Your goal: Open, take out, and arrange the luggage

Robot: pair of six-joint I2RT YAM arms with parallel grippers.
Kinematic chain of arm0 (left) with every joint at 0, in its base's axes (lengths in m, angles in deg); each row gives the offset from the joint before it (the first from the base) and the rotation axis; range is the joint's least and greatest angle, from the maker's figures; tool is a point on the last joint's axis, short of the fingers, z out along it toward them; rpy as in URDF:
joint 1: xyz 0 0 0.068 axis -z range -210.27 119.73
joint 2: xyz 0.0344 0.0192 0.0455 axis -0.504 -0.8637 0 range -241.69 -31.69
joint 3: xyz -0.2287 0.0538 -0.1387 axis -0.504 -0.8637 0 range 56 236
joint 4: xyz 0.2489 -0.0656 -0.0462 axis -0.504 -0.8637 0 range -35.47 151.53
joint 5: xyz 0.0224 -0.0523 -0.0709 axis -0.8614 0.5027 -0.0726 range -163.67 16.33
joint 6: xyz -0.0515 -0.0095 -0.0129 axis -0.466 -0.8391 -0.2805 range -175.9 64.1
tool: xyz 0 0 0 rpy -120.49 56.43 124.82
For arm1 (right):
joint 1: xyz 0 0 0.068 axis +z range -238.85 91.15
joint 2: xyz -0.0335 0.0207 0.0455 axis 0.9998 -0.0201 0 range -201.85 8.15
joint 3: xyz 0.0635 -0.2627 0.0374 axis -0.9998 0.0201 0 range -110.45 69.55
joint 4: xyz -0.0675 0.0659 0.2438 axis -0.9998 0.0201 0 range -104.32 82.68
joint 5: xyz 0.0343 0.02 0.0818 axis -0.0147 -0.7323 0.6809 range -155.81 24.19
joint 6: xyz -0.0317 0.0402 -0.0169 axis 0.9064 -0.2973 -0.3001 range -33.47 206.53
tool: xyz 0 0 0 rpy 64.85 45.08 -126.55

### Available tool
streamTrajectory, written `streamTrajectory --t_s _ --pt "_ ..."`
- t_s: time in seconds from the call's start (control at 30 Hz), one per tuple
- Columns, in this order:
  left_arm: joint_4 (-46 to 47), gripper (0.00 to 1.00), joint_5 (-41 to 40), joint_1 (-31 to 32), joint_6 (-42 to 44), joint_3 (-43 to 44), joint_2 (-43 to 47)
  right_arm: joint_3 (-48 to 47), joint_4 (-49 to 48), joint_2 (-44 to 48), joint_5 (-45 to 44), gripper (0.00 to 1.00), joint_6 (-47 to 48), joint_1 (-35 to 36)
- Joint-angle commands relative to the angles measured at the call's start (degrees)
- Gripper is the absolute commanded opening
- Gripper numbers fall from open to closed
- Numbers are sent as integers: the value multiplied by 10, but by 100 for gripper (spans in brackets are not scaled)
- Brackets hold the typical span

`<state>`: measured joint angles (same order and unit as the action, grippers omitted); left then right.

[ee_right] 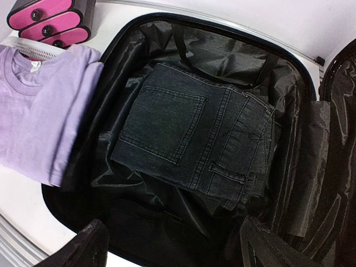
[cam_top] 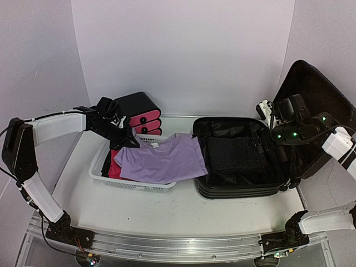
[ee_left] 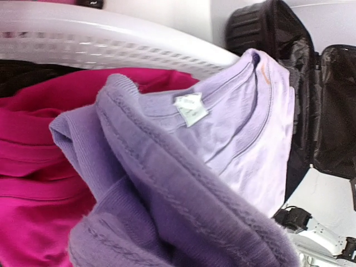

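Note:
The luggage (cam_top: pixel 233 192) lies open on the right, its lid (cam_top: pixel 320 105) standing up on its right side. Folded black jeans (ee_right: pixel 189 133) rest on its black lining (ee_right: pixel 222 50). My right gripper (ee_right: pixel 172 250) hovers open above the luggage's right side with nothing between its fingers (ee_right: pixel 83 245); in the top view this right gripper (cam_top: pixel 268 114) sits over the back of the case. A purple T-shirt (cam_top: pixel 161 158) drapes from the white basket (cam_top: pixel 99 167) toward the luggage. My left gripper (cam_top: pixel 127 140) is shut on the T-shirt's bunched sleeve, which hides its fingers.
A pink garment (ee_left: pixel 33 167) lies in the basket under the shirt, with dark cloth to the left of it. A black box with three pink drawers (cam_top: pixel 139 114) stands behind the basket against the back wall. White walls enclose the table on three sides.

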<state>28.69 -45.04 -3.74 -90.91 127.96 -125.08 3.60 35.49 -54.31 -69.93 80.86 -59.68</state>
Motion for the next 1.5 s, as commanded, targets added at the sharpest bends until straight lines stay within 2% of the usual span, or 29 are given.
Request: streamTrajectory --t_s 0.0,0.13,0.37,0.57,0.7,1.03,1.23,1.27,1.33,1.4,1.47 --pt "-49 0 9 -21 80 14 19 -7 -6 4 1 83 -6 3" --pt "-63 0 16 -41 123 22 9 -8 -5 -3 2 83 -6 2" --pt "-171 0 -60 -58 222 92 -20 -9 -3 -2 1 83 -4 2" --pt "-200 0 -107 -64 281 121 -38 -10 -3 -7 4 83 -4 3" --pt "-220 0 -149 -66 304 154 -52 -11 -2 -13 7 83 -4 4" --pt "-223 0 -139 -77 324 186 -95 -11 -2 -9 3 83 -4 6" --pt "-223 0 -149 -87 312 174 -98 -14 -2 -9 5 83 -5 7" --pt "-223 2 -148 -87 307 172 -97 -14 -2 -9 5 83 -5 8" --pt "-224 15 -157 -87 297 169 -94 -15 -2 -11 5 83 -5 8" --pt "-225 33 -182 -87 288 163 -79 -15 -2 -13 6 83 -5 9" --pt "-225 47 -215 -87 284 154 -58 -15 -2 -14 8 83 -5 9"
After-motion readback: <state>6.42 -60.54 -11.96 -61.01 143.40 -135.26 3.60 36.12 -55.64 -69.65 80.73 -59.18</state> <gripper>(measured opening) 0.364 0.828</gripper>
